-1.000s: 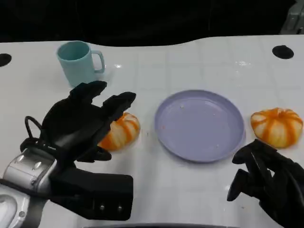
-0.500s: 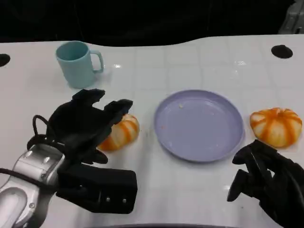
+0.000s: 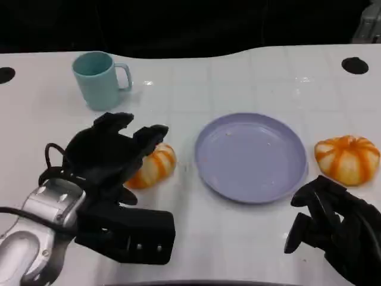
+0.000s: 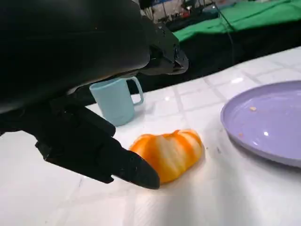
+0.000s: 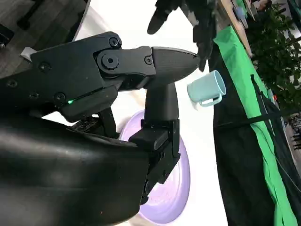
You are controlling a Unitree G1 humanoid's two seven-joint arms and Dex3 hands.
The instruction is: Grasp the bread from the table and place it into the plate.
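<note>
Left hand poised over the bread, fingers spread, nothing held yet.

The left hand (image 3: 110, 156) hangs over the near-left bread (image 3: 150, 167), which lies on the white table (image 3: 238, 71) just left of the purple plate (image 3: 250, 156); in the left wrist view one finger (image 4: 134, 170) is still above the table in front of the loaf's side, though actual contact cannot be told. To grip well, the fingers should come down around both sides of the loaf and close gently, since it looks soft, then lift it clear of the rim before moving right to the plate. The bread is a rounded, pumpkin-like bun with orange and pale stripes. A second such bun (image 3: 347, 158) sits right of the plate, near the right hand (image 3: 333, 229), whose fingers are loosely curled on nothing. A teal cup (image 3: 98, 79) stands far left.
</note>
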